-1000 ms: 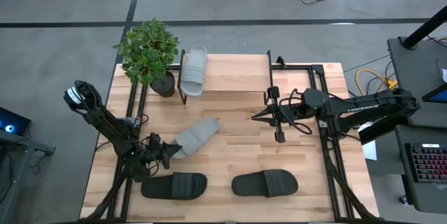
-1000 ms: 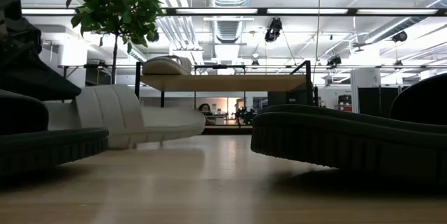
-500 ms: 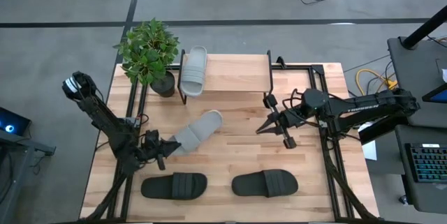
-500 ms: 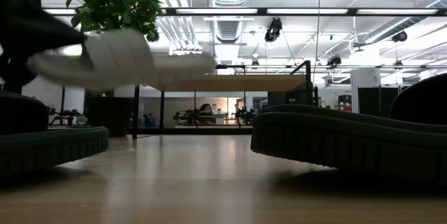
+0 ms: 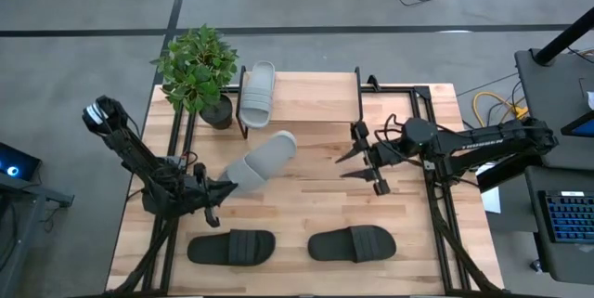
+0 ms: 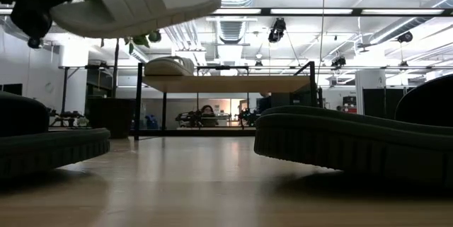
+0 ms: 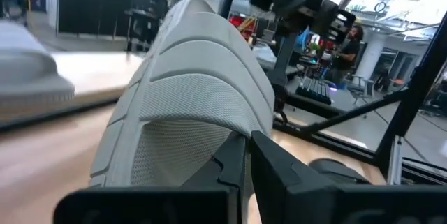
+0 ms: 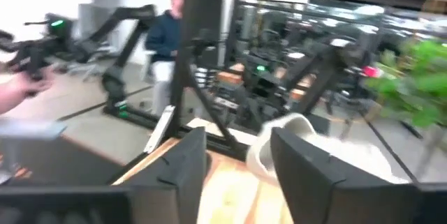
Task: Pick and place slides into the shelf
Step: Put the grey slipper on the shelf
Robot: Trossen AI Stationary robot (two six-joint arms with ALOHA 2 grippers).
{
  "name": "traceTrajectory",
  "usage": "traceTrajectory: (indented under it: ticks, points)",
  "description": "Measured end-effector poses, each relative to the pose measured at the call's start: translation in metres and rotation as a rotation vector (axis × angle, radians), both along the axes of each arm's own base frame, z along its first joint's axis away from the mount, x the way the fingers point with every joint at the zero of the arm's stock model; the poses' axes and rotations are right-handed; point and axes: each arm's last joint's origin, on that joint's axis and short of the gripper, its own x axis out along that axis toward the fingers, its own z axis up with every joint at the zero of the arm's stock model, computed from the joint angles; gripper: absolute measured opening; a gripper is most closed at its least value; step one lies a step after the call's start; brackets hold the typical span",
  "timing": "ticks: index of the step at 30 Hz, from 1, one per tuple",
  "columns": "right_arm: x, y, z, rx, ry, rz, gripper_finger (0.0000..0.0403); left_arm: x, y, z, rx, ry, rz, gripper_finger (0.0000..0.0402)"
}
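Note:
My left gripper (image 5: pixel 221 187) is shut on a light grey slide (image 5: pixel 263 161), which hangs high above the table in the low view (image 6: pixel 134 4). A second grey slide (image 5: pixel 257 94) lies with its sole on the left end of the shelf's wooden top board (image 5: pixel 311 98). Two black slides (image 5: pixel 232 247) (image 5: pixel 353 242) lie flat on the table near its front edge. My right gripper (image 5: pixel 353 165) hovers open to the right of the lifted slide, touching nothing. My left gripper holds the grey slide by the end nearest the arm (image 7: pixel 209 147), pinched between the two shut fingers (image 7: pixel 269 165). The fingers come roughly level from the table's left and lie along the slide. The slide is lifted clear, about level, its free end (image 5: pixel 283 140) toward the shelf.
A potted plant (image 5: pixel 197 71) stands at the far left corner beside the shelf. The shelf's black legs (image 6: pixel 138 100) rise from the far half of the table. Bare wood (image 5: pixel 306 196) lies between the arms. A person (image 8: pixel 167 35) shows in the room beyond.
My left gripper has risen and gone toward the far edge, taking the grey slide from the table up into the air; its free end now points toward the shelf. My right gripper has opened.

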Motion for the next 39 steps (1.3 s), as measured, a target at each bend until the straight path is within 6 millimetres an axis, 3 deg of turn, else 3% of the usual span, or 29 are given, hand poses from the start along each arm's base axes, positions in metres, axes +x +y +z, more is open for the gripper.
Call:
traceTrajectory:
  ticks: [4, 9, 22, 30, 39]
  points:
    - [0.001, -0.003, 0.0, 0.06, 0.015, -0.116, 0.0195, 0.001, 0.002, 0.007, 0.04, -0.019, 0.011, 0.0]
    - [0.002, -0.004, -0.001, 0.135, 0.037, -0.133, 0.0213, 0.007, 0.004, 0.013, 0.095, -0.06, -0.029, 0.0]
    - [0.033, -0.002, -0.009, 0.117, 0.016, -0.133, 0.0215, 0.042, 0.005, 0.044, 0.263, -0.046, 0.082, 0.0]
    - [0.047, -0.001, -0.005, 0.235, -0.02, -0.117, 0.0215, 0.052, 0.003, 0.071, 0.372, -0.085, 0.085, 0.0]
    - [0.046, 0.0, 0.003, 0.227, -0.128, -0.104, 0.0215, 0.059, 0.004, 0.071, 0.427, -0.092, 0.071, 0.0]
